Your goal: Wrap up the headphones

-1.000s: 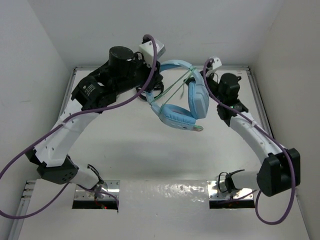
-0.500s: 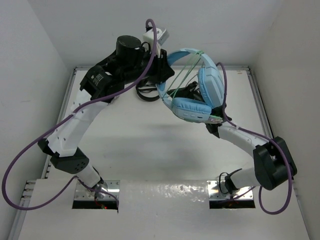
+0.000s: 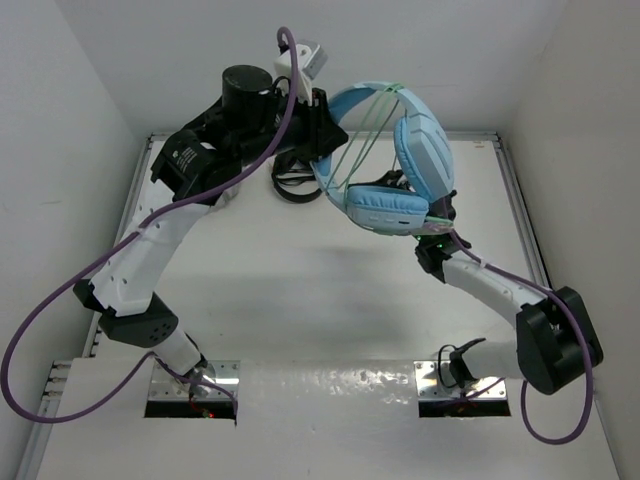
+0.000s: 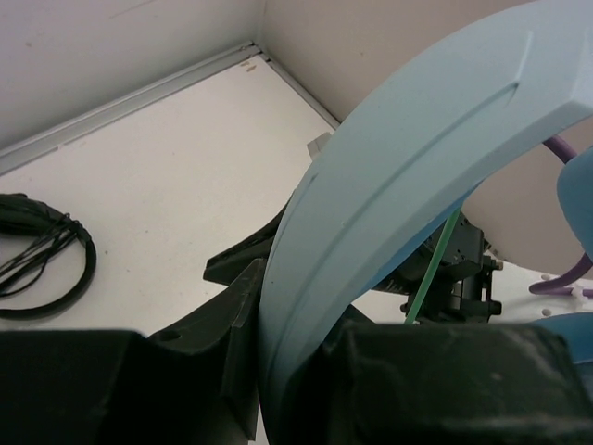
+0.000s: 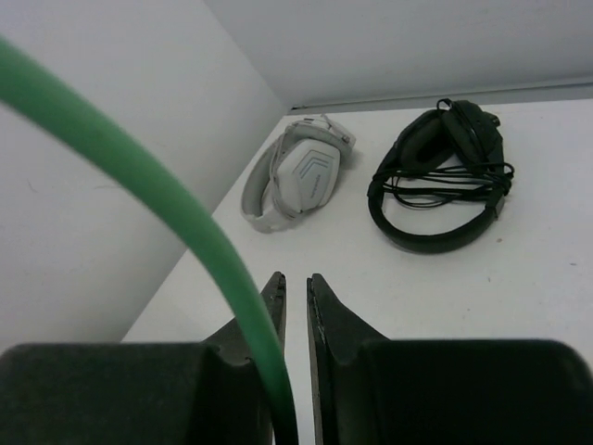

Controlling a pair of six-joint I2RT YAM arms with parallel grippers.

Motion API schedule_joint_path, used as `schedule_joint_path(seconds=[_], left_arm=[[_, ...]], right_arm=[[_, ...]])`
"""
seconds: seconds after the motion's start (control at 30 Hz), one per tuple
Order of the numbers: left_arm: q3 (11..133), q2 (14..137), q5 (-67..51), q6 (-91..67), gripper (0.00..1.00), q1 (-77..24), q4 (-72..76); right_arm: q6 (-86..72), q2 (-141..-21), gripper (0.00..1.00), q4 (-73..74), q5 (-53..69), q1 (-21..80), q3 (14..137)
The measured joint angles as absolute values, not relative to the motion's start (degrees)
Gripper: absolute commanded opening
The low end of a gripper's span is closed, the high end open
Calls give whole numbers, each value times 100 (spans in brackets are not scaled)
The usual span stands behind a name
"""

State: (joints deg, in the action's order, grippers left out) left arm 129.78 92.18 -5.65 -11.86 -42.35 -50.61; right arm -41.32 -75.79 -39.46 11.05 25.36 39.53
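The light blue headphones [image 3: 385, 210] hang in the air above the back of the table, ear cups to the right. My left gripper [image 3: 322, 150] is shut on their headband [image 4: 398, 185], which fills the left wrist view between the jaws [image 4: 296, 315]. The thin green cable [image 3: 365, 150] stretches in several strands across the band and cups. In the top view the ear cups hide my right gripper. In its wrist view the right gripper [image 5: 296, 283] shows only a thin slit between its tips. The cable [image 5: 139, 167] runs down over the left finger into that slit at the base.
Black headphones [image 3: 295, 185] with wound cable lie on the table behind the left gripper, also in the right wrist view [image 5: 435, 185]. Grey-white headphones [image 5: 296, 176] lie beside them near the left wall. White walls enclose the table on three sides.
The headphones have risen and shifted right, with the cups turning. The right arm has swung from their right side to beneath them. The left arm rose with the headband.
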Motion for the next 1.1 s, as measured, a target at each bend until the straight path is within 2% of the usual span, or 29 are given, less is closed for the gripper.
schedule_joint_path(seconds=[0.13,0.5,0.7,0.83,1.1], left_arm=[[12978,9218,-342,-1564,0,-4206,-5065],[12971,9535,-794,-2963,0,-3610,-4960],[12947,9579,-998,-3500,0,-3409,-4956],[12947,9579,-899,-3603,0,-3402,-4904],[12477,9535,362,-3273,0,-3402,-4823]], right_arm=[[-4047,-7091,0,-3811,733,2676,3607],[-2388,-5621,0,-3627,-1584,4930,2932],[-1372,-5271,0,-3275,-1988,5286,2980],[-727,-5518,0,-2331,-1879,5354,3684],[126,-7299,0,-727,-1238,5811,5916]])
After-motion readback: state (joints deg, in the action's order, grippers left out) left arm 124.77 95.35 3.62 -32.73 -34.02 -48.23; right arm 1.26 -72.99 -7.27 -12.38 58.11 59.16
